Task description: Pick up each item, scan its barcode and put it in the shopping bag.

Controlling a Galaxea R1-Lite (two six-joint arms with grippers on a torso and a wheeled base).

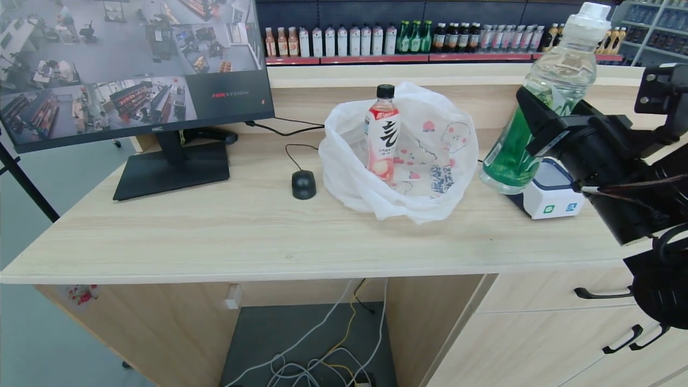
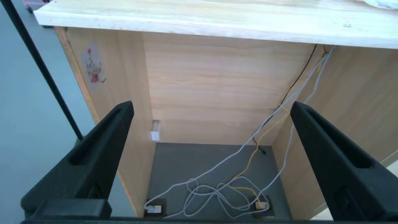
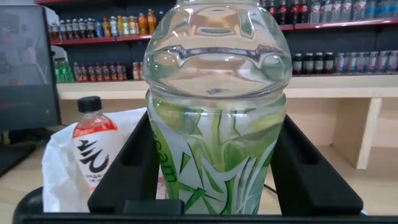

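Pale wood is what you work over: the counter (image 1: 215,231) runs the full width of the head view. Your left gripper (image 2: 211,112) is out in front of the countertop's front edge with its two fingers spread wide and nothing between them, facing the open recess under the counter where loose cables (image 2: 230,186) lie on the floor. On the counter's left stands a dark monitor (image 1: 129,64), and a black mouse (image 1: 303,184) lies to its right, just beside the shopping bag (image 1: 349,177). The white bag sits open near the middle of the counter, and a pink-labelled bottle (image 1: 382,137) with a black cap stands upright inside it. To the right, your right gripper (image 1: 540,126) is clamped across the middle of a green bottle (image 1: 505,158), which is held tilted, its white cap up and to the right. Its base hangs low by the left edge of the white scanner (image 1: 553,196); you cannot tell whether the two touch. A shelf of bottles (image 1: 430,37) lines the wall behind.
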